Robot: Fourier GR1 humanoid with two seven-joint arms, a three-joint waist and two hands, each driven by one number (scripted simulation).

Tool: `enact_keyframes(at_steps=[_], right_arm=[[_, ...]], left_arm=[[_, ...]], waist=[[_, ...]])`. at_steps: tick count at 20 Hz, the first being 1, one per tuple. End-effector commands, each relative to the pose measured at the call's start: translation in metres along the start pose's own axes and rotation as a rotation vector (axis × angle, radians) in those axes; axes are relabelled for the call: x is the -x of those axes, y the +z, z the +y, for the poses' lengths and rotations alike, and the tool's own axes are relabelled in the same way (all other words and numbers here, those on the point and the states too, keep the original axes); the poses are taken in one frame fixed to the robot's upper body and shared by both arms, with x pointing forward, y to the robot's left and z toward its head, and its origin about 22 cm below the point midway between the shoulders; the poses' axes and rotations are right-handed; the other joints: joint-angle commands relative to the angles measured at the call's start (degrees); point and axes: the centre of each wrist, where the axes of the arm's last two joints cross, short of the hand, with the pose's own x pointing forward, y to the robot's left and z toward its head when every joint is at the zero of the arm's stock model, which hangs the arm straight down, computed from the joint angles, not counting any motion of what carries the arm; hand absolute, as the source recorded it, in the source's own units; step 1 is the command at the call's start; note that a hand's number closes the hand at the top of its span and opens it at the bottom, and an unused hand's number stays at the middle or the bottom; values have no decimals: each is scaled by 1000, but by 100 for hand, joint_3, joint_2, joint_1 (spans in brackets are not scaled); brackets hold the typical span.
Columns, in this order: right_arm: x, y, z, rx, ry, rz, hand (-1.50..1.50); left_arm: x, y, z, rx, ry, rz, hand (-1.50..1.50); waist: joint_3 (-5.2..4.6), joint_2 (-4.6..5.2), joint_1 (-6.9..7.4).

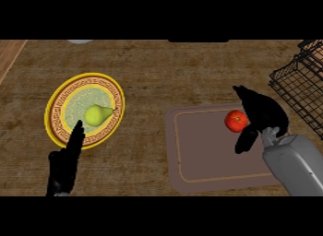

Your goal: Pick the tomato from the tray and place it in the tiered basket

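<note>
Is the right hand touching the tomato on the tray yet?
Cannot tell. In the head view the right hand overlaps the right edge of the tomato on the tray, so neither a gap nor a contact shows from above.

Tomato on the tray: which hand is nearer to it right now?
Right. The right hand sits against the tomato on the tray, curling around its right side. The left hand rests far off, by the plate with the pear.
</note>
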Motion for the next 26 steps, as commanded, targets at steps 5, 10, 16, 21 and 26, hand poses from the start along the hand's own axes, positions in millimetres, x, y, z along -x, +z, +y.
enact_keyframes(at_steps=[5, 10, 16, 21, 26], right_arm=[[1, -18, -2, -68, 35, 50, -150], [-4, -39, 2, -84, 51, 59, -150], [16, -23, 9, -131, 60, 73, -150], [10, -40, 39, -164, 34, 96, -150], [7, -39, 48, -181, 28, 90, -150]], left_arm=[[3, 7, -11, 0, -9, 9, 0], [4, -3, -8, 5, 10, 13, 0], [7, -20, 9, 4, -2, 5, 0], [-8, -20, -8, -4, -7, 4, 0], [9, -4, -2, 12, 1, 20, 0]], waist=[[-6, 7, 1], [-6, 13, 4], [-7, 6, -30], [-5, 11, -15], [-6, 6, -16]])
